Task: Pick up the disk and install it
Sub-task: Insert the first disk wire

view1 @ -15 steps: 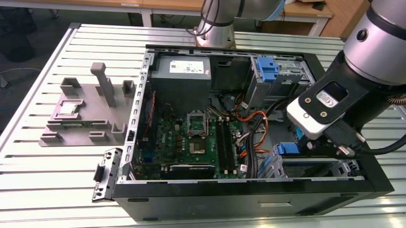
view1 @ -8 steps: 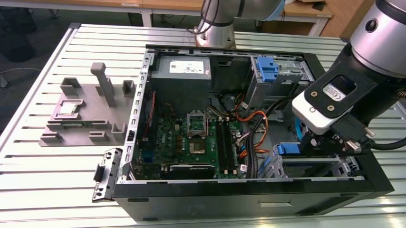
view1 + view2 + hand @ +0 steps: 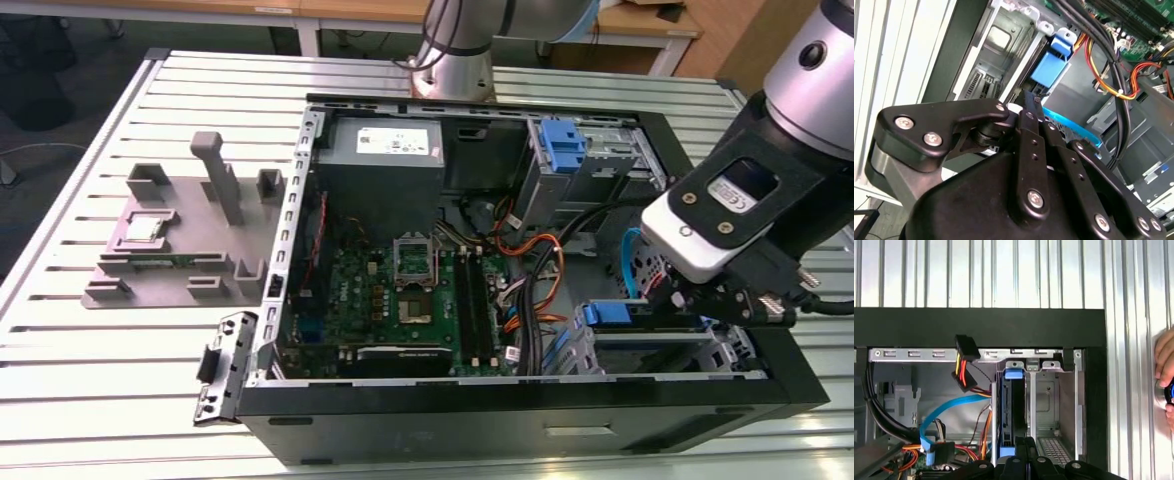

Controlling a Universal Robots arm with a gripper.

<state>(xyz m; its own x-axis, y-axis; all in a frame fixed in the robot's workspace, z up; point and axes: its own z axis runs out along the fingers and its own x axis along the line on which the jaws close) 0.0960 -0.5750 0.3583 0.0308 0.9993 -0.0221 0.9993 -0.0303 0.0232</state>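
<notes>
The gripper (image 3: 1032, 100) has its black fingers (image 3: 1029, 145) drawn together with hardly a gap. Their tips sit right at the near blue end of the disk (image 3: 1052, 66). Whether they pinch the carrier or only press against it, I cannot tell.

In the first wrist view the gripper (image 3: 1024, 446) meets the disk (image 3: 1013, 410) end-on. The disk stands on its edge in a slot of the metal drive cage (image 3: 1054, 405), directly ahead of the fingertips, with a blue tab at each end.

In the exterior view the arm's base (image 3: 451, 55) stands beyond the computer case (image 3: 534, 425). The wrist (image 3: 781, 140) comes in from the exterior view's right and tilts down into the case's near corner. There the gripper (image 3: 714, 300) hangs just beside the disk's blue tab (image 3: 611, 313).

Going from the exterior view's left:
- A grey fixture (image 3: 187, 235) lies on the slatted table (image 3: 80, 400), well apart from the gripper.
- The green motherboard (image 3: 400, 290) lies inside the case, under the grey power supply (image 3: 380, 150).
- A bundle of orange, red and black cables (image 3: 534, 270) runs near the gripper.

In the first wrist view a light blue cable (image 3: 949, 410) loops to one side of the disk. On the other side, beyond the case wall, a person's hand (image 3: 1165, 367) rests on the table.
</notes>
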